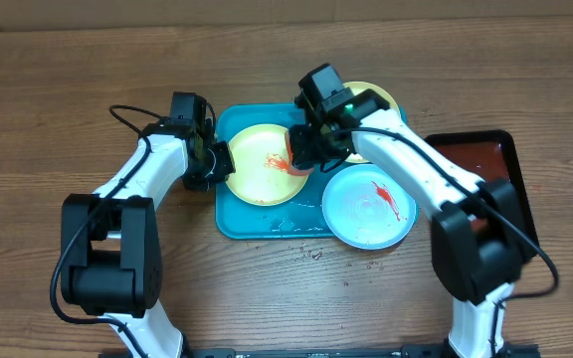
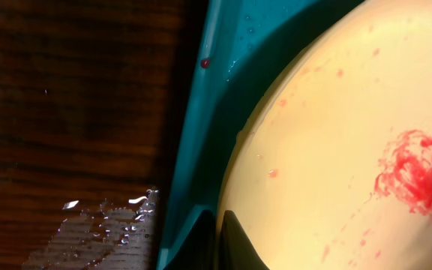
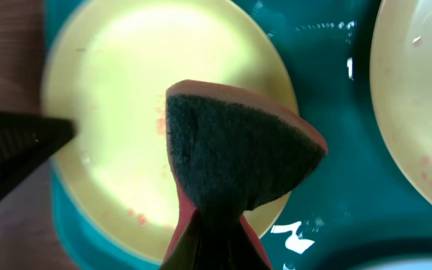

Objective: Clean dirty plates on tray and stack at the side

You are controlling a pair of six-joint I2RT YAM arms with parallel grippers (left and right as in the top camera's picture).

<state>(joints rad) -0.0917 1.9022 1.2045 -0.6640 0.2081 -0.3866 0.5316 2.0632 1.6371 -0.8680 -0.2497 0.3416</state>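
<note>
A pale yellow-green plate [image 1: 257, 164] with red smears lies in the turquoise tray [image 1: 267, 227]. My left gripper [image 1: 217, 164] is shut on its left rim; in the left wrist view the fingers [image 2: 227, 244] pinch the plate's edge [image 2: 328, 142] beside the tray wall [image 2: 201, 142]. My right gripper [image 1: 304, 154] is shut on a red sponge with a dark scouring face [image 3: 238, 150], held over the plate's right part [image 3: 126, 112]. A second yellow-green plate [image 1: 378, 97] sits at the tray's back right, partly hidden by the arm. A white plate [image 1: 366, 211] with red sauce overlaps the tray's right edge.
A dark red tray [image 1: 490, 164] lies at the far right. Water drops wet the wood [image 1: 311, 254] in front of the tray and the tabletop left of it [image 2: 88, 225]. Brown tabletop surrounds the trays.
</note>
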